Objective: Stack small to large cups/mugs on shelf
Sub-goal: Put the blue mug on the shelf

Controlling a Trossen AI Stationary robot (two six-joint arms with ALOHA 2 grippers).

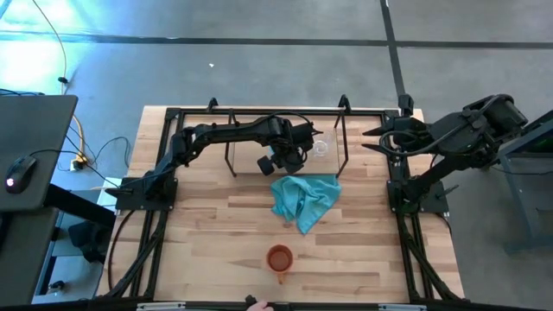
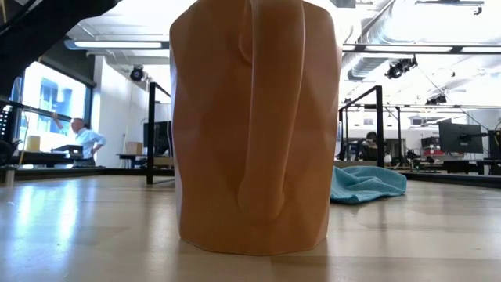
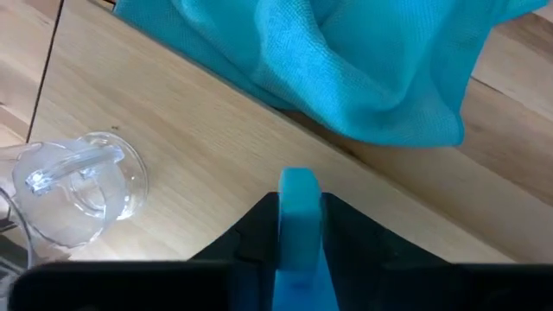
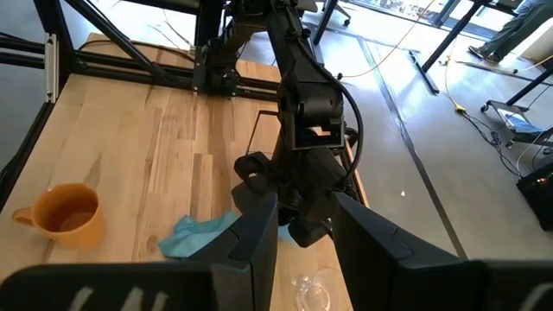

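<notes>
Left claw (image 1: 278, 161) over shelf (image 1: 232, 155), beside fragile, slippery glass cup (image 1: 320, 148); right claw (image 4: 304, 226) spread, idle at counter's far right corner

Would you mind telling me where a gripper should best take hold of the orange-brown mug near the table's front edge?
Probably the rim, from straight above: the orange-brown mug stands upright, mouth open, clear of the teal cloth, its handle toward the front edge.

Teal cloth (image 1: 304, 199) blocks shelf (image 1: 232, 148) front, bare table (image 1: 207, 229) btwn cloth, orange mug (image 1: 279, 258)
</notes>
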